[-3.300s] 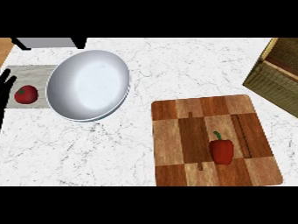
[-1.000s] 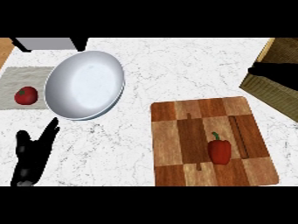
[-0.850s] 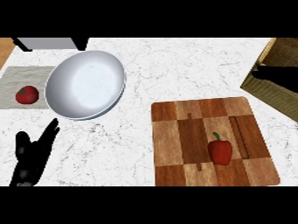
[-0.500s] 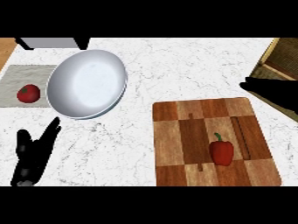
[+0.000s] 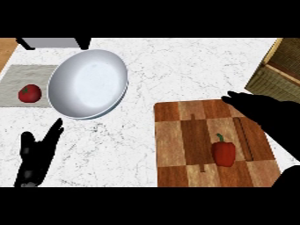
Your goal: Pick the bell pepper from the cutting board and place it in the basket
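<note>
The step in hand is the reach, as I judge it: the black right hand (image 5: 269, 110) hangs over the far right part of the striped wooden cutting board (image 5: 181, 145), its fingers (image 5: 233, 97) straight and released, grasping nothing. The red bell pepper with a green stem (image 5: 224, 151) lies on that board, just beside the hand and untouched. The next move calls for lowering the hand onto the pepper and curling around it before carrying it to the woven wicker basket (image 5: 282, 77) at the desk's right edge; what it holds is not visible. The black left hand (image 5: 36, 156) rests open at lower left. The large white bowl (image 5: 87, 83) looks empty; a red tomato (image 5: 29, 93) sits on the grey cloth (image 5: 9, 79) beside it
</note>
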